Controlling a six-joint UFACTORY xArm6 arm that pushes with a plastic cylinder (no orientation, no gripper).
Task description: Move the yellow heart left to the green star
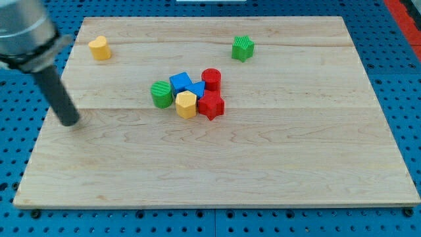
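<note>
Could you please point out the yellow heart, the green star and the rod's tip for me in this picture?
yellow heart (99,47), camera view, middle of its top face.
green star (243,47), camera view, centre of the block.
my tip (70,122), camera view, the rod's very lower end, below and left of the yellow heart, touching no block.

On the bench (276,171), the yellow heart (99,48) lies top left, the green star (243,48) top right, my tip (70,122) below the heart, well apart.

Pale wooden board (263,164) on blue perforated table (13,131); red strip (408,13) top right
</note>
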